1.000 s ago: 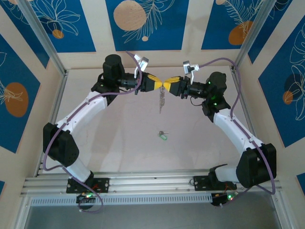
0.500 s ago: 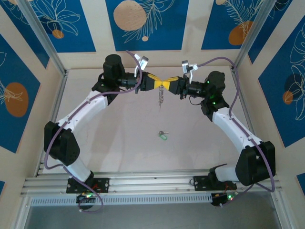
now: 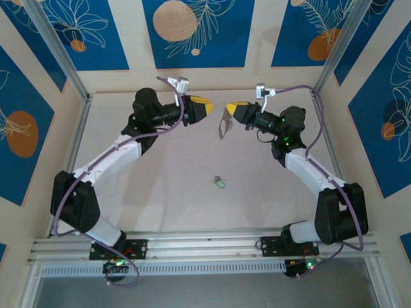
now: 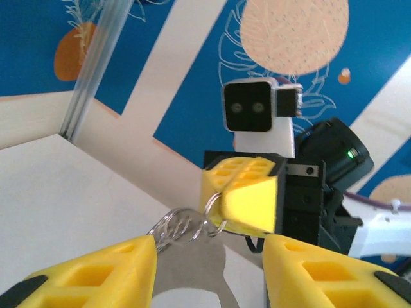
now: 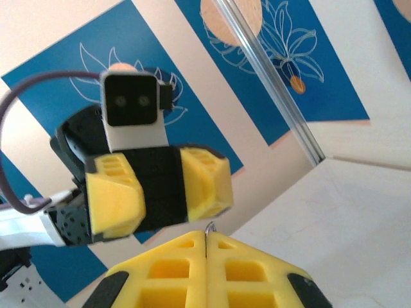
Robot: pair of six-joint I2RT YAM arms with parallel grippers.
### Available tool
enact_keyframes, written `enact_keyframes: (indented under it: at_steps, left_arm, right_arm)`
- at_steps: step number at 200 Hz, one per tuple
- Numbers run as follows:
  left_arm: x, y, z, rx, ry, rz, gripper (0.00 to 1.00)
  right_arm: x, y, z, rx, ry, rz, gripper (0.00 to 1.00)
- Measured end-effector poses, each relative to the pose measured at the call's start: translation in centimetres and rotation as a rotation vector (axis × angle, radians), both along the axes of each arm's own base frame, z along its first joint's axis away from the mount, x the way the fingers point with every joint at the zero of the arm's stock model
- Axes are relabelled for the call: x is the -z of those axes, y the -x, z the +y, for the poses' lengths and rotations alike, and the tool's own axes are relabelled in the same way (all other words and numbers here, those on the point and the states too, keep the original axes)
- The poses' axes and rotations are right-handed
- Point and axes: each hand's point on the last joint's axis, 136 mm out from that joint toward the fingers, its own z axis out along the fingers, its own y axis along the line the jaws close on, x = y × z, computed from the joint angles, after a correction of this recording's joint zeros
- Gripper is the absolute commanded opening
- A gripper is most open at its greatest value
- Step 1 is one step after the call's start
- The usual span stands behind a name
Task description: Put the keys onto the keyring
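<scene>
The left tool [image 3: 207, 107] is up in the air over the far part of the surface [image 3: 160, 160]. Its two yellow fingers [image 4: 96, 273] stand well apart, w/ a wide gap btwn them. It has hold of nothing.

The right tool [image 3: 231, 108] is just to the right of it, tip facing tip, w/ a small gap btwn the two. Its fingers [image 5: 167, 269] are pressed tight together. They pinch the keyring [image 3: 223, 126] by its top edge. In the right wrist cam a thin bit of the ring pokes up from the crack btwn the shut fingers.

The keyring hangs down from the right tool, in the air above the surface. It's a thin grey loop w/ small silvery bits on it. It is btwn the two tools but nearer the right one. From above it is apart from the left tool. In the left wrist cam the ring's coils sit just over one left fingertip, & there you can't tell if they touch.

The key [image 3: 219, 182] w/ the pale green head lies flat on the surface, near the middle. It is nearer than the tools & well apart from the keyring.

The walls [image 3: 192, 32] are blue & tan w/ flower drawings.
</scene>
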Motion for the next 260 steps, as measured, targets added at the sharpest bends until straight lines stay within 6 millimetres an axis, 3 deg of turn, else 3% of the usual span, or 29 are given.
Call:
enact_keyframes:
  at_steps: [41, 96, 156, 223, 260]
  left_arm:
    - [-0.7, -0.8, 0.0, -0.010, 0.104, 0.039, 0.47]
    - [-0.8, -1.5, -0.7, 0.007, 0.172, 0.063, 0.46]
    - [-0.9, -1.6, -1.1, 0.021, 0.196, 0.067, 0.45]
    - [-1.1, -1.8, -1.5, 0.030, 0.209, 0.059, 0.42]
    - [-1.4, -1.6, -1.7, 0.038, 0.215, 0.053, 0.33]
  right_arm:
    - [-1.4, -0.7, -0.2, 0.029, -0.083, -0.030, 0.00]
    - [-0.9, -1.9, 1.1, 0.009, -0.161, 0.011, 0.00]
    - [-2.2, -1.3, 2.0, -0.017, -0.194, -0.019, 0.00]
    - [-2.4, -1.3, 2.2, -0.027, -0.200, -0.017, 0.00]
    - [-2.1, -1.5, 2.4, -0.028, -0.198, -0.010, 0.00]
